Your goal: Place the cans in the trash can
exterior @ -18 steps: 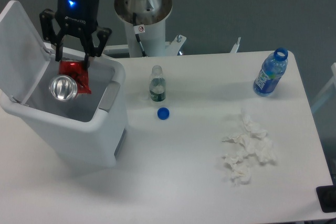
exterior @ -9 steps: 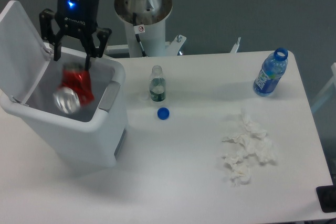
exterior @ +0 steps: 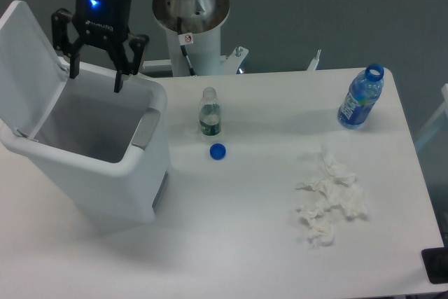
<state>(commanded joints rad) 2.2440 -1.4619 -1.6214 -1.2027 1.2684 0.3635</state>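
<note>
The white trash can (exterior: 143,173) stands at the left of the table with its flip lid (exterior: 24,61) raised. My gripper (exterior: 96,80) hangs open and empty just above the bin's back rim. The crushed red can is out of view; only the grey inside of the bin shows.
A small clear green-labelled bottle (exterior: 209,112) stands right of the bin, with a blue cap (exterior: 218,150) lying in front of it. A blue-labelled plastic bottle (exterior: 361,96) stands at the far right. Crumpled white tissues (exterior: 329,197) lie at the front right. The arm's base (exterior: 190,15) is behind.
The red can, held over the bin a second ago, fell from my opened gripper into the bin and out of sight. The gripper stayed in place.
</note>
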